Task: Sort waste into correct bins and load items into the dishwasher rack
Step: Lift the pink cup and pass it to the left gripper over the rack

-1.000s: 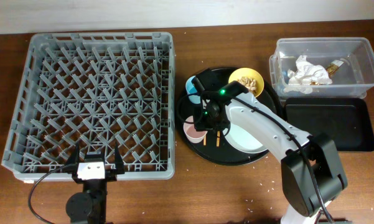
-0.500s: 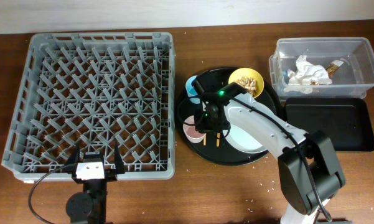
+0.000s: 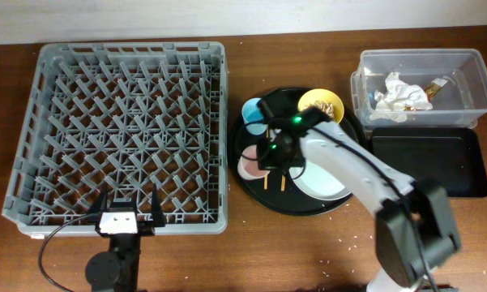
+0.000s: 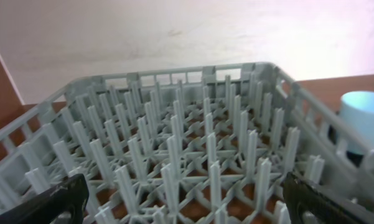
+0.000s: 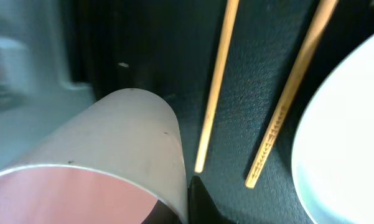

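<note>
Dark wooden table (image 3: 251, 251) carries everything. At far left is the grey dishwasher rack (image 3: 121, 130), with no dishes among its pegs, and the left gripper (image 3: 128, 209) is parked at its near edge with its fingers spread wide. On the round black tray (image 3: 300, 204) sit the light blue cup (image 3: 255, 112), the pinkish-white cup (image 3: 249, 166), two chopsticks (image 3: 267, 180), the white plate (image 3: 320, 180) and the yellow bowl (image 3: 320, 103). The right gripper (image 3: 275, 156) is low beside the pinkish-white cup; the wrist view shows one dark fingertip (image 5: 198, 198) just at the cup's wall, and the jaws have closed. This looks like the pick of that cup. It probably wants one finger inside the rim and one outside, a firm pinch, then a straight lift clear of the nearer chopstick (image 5: 215, 87) before swinging left over the rack wall. Further right, the clear tub (image 3: 462, 61) holds tissues (image 3: 401, 93) and the wrapper (image 3: 434, 87); the black bin tray (image 3: 425, 158) lies in front of it.
</note>
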`<state>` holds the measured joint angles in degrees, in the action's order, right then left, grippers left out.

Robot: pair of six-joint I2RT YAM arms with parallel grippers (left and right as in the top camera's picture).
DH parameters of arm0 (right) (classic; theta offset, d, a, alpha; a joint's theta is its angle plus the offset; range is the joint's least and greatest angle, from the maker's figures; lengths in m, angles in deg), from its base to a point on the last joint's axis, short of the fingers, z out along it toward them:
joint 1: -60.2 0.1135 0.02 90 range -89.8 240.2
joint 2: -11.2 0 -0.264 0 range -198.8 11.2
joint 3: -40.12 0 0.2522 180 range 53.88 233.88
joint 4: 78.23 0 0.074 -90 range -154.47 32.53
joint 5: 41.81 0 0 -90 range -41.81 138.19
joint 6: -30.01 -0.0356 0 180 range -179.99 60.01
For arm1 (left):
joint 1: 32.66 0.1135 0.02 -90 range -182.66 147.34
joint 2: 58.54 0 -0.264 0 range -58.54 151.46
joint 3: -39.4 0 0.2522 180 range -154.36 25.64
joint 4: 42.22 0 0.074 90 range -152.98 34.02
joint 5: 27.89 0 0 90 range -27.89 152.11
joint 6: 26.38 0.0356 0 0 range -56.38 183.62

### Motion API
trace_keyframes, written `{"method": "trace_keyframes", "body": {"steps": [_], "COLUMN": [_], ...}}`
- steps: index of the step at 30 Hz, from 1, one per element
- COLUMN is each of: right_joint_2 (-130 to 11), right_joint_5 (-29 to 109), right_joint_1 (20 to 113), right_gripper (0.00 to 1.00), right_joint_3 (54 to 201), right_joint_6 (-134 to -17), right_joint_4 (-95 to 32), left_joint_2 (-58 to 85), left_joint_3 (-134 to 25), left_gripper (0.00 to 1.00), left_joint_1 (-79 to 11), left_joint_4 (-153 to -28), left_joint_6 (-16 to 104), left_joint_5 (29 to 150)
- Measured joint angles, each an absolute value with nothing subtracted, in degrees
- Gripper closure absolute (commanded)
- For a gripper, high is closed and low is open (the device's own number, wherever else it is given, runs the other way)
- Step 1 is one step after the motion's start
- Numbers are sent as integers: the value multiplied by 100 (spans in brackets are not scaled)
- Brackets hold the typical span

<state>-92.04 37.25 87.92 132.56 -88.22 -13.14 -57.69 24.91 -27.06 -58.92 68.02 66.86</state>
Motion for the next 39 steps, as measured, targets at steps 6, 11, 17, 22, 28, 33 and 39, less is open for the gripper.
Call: {"method": "trace_keyframes", "body": {"steps": [6, 11, 17, 22, 28, 33, 39], "right_joint_2": [-8155, -7921, -7921, -7921, -7921, -7921, -7921], "right_joint_5": [3426, 2964, 2215, 1821, 1655, 1633, 1476], "right_joint_1": [8220, 7767, 7304, 7260, 7260, 7260, 7260], "right_gripper": [96, 96, 96, 96, 96, 96, 96], "right_joint_3": [13256, 13256, 13256, 13251, 13251, 13251, 13251], "right_joint_6": [-8693, -8546, -8347, -8227, -8208, -8203, -8203], "right_joint_4": [-1354, -1703, -2416, -2836, -2956, -2964, -2964], "left_joint_2": [-5769, -5391, -3265, -935, 1126, 2176, 2862], "left_joint_3": [2491, 2117, 428, -1161, -2009, -2009, -2012], "left_gripper": [1, 1, 1, 1, 1, 1, 1], "left_joint_1": [-2706, -2706, -2706, -2706, -2701, -2747, -2826], "left_joint_4": [-5658, -5664, -5638, -5468, -5212, -5319, -5500], "left_joint_6": [5510, 4269, 3860, 3777, 3720, 2883, 1851], "left_joint_5": [6826, 6900, 7259, 8277, 10763, 12594, 13746]}}
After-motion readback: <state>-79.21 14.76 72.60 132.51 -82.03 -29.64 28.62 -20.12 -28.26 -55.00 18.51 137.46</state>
